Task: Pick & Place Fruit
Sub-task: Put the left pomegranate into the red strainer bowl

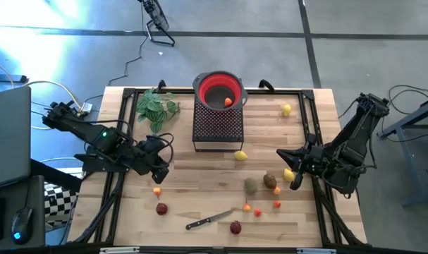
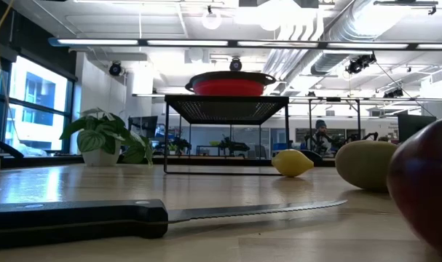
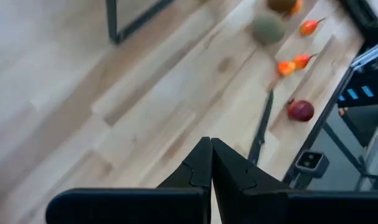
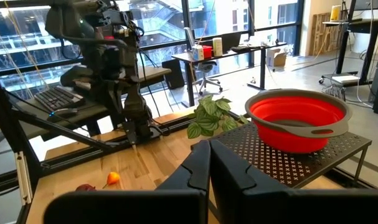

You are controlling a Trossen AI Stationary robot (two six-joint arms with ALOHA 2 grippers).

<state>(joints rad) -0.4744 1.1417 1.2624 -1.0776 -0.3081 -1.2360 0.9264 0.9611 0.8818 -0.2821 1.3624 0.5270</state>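
Fruit lies scattered on the wooden table: lemons, a brown oval, an olive oval, dark red balls and tiny orange ones. One orange piece sits in the red bowl. My left gripper hangs shut above the table's left side, slanting down, with nothing in it. My right gripper is shut and level above the right side, beside a lemon, holding nothing.
The red bowl stands on a black mesh rack at the far middle, with a green leafy sprig to its left. A black-handled knife lies near the front edge among the fruit. A black frame rims the table.
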